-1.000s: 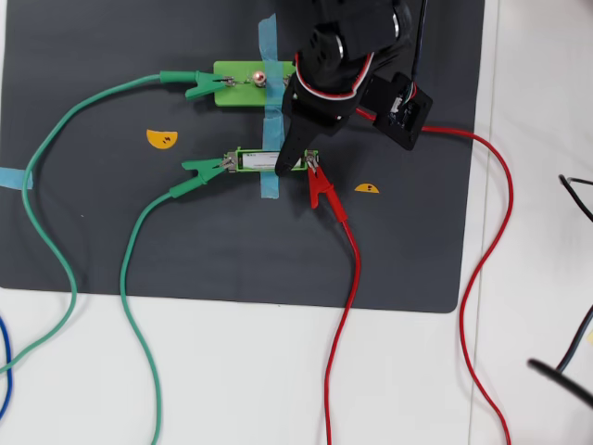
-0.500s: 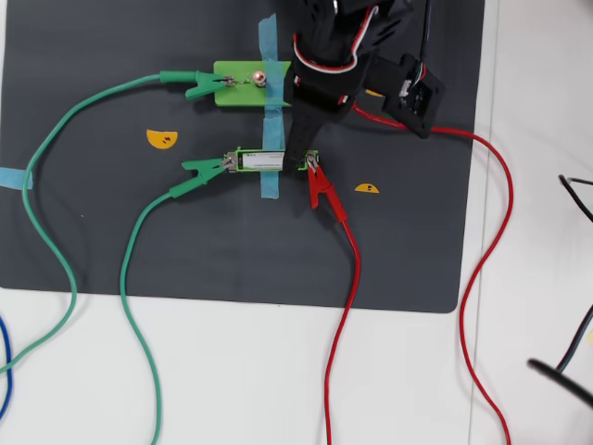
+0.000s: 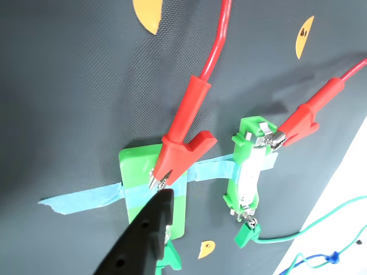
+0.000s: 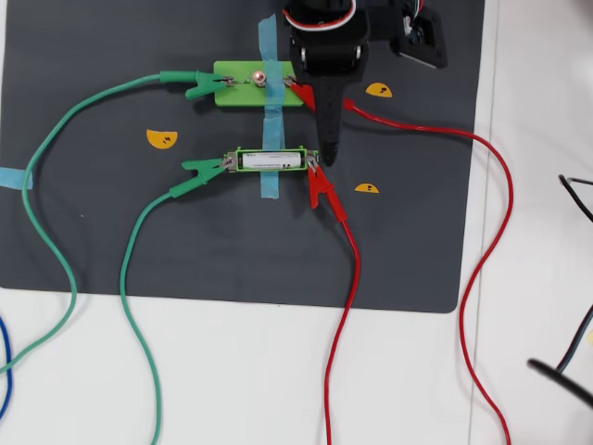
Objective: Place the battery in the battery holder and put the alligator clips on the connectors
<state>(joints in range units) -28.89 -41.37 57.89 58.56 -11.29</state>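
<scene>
Gripper (image 4: pixel 328 153) pulled back; battery (image 4: pixel 271 160) in holder (image 4: pixel 271 150).

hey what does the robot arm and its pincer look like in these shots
The arm is black plastic, blocky, with red, white and black wires looped beside its top joint. Its pincer tapers into a long, matte black pointed finger with small round holes along its side. No markings are visible.

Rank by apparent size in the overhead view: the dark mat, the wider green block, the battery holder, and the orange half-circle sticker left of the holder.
1. Dark mat, by far the largest.
2. Wider green block and battery holder: the block is broader, the holder longer and narrower; the block looks larger overall.
3. Orange half-circle sticker, smallest.
</scene>
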